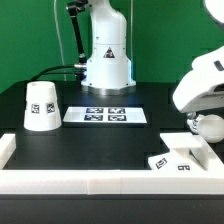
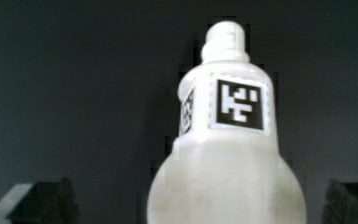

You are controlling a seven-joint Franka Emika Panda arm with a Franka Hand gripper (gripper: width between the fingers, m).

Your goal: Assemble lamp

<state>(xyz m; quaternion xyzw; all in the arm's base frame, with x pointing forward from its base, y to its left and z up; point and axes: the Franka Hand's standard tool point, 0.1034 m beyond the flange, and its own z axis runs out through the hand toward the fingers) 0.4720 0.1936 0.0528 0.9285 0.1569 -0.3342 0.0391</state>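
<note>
The white bulb point(image 2: 226, 150) fills the wrist view, with a black-and-white tag on its neck, which points away from the camera. It lies between my gripper point(image 2: 195, 205), whose dark fingers point(image 2: 34, 200) stand wide on either side with gaps to the bulb, so the gripper is open. In the exterior view the gripper point(image 1: 207, 130) is at the right, with the round bulb point(image 1: 208, 124) under the white arm. The tagged base block point(image 1: 178, 158) lies just in front of it. The cone shade point(image 1: 40, 106) stands upright at the exterior view's left.
The marker board point(image 1: 105, 116) lies flat mid-table. The white robot pedestal point(image 1: 106, 50) stands behind it against a green backdrop. A white raised rim point(image 1: 90, 180) borders the table's front and left point(image 1: 8, 148).
</note>
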